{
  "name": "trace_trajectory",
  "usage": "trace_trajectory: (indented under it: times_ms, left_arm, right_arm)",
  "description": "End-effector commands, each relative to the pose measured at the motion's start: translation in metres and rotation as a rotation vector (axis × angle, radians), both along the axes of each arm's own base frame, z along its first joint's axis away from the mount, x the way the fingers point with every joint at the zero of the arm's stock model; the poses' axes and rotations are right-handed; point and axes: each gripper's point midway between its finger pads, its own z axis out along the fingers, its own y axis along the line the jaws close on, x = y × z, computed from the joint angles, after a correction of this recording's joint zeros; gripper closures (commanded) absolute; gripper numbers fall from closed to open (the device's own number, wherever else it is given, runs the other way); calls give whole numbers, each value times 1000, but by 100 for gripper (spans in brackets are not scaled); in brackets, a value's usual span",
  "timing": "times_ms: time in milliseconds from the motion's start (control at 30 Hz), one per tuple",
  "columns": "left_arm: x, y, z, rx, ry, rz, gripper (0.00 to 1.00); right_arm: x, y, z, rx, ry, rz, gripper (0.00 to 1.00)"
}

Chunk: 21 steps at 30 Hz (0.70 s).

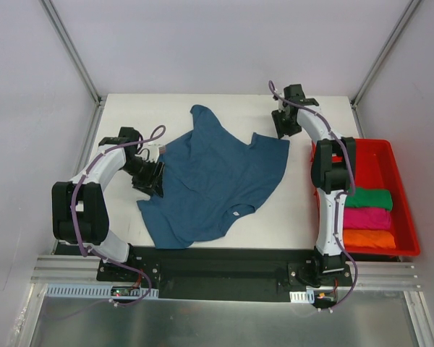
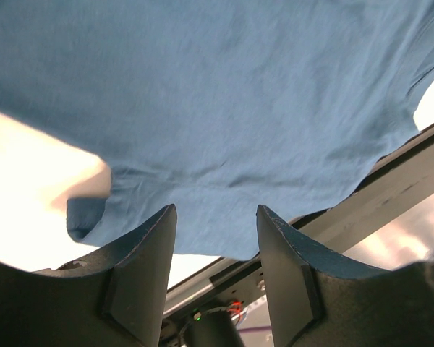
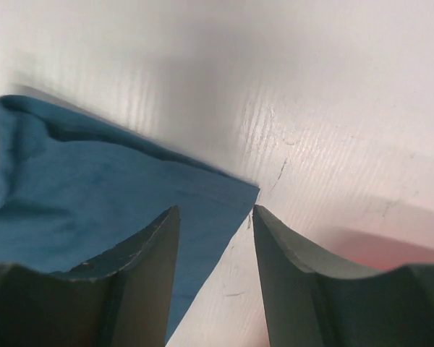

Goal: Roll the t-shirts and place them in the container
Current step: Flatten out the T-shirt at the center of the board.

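The white tabletop (image 1: 130, 116) is the biggest thing here. A dark blue t-shirt (image 1: 210, 181) lies open and a bit crumpled in the middle of it. One hem corner points to 12 o'clock and one sleeve lies near the tabletop's 6 o'clock edge. A red tray (image 1: 401, 155) sits at the 3 o'clock side of the tabletop, apart from the blue shirt. Three small shirt bundles lie in a row in it: a green t-shirt (image 1: 369, 197), then a magenta t-shirt (image 1: 369, 217), then an orange t-shirt (image 1: 369, 238) nearest 6 o'clock. The left tool (image 1: 150, 177) is at the blue shirt's 9 o'clock edge. Its fingers are spread, with the cloth edge just reaching into the gap. The right tool (image 1: 286, 129) is at the shirt's 2 o'clock corner. Its fingers are spread too, and the pointy corner lies flat right by the gap. A tiny white label (image 1: 235, 212) shows near the shirt's 5 o'clock part.
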Motion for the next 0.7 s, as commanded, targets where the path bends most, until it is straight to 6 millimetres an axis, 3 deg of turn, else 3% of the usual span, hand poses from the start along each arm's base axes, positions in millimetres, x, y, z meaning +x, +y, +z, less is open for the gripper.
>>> trace_trajectory:
  times_ms: [0, 333, 667]
  left_arm:
    - [-13, 6, 9, 39, -11, -54, 52]
    - [-16, 2, 9, 17, 15, -40, 52]
    - [-12, 1, 8, 12, 27, -35, 52]
  right_arm:
    - [11, -12, 0, -59, -13, -11, 53]
    - [11, -21, -26, -115, 30, -4, 56]
    - [4, -16, -43, -90, 78, 10, 59]
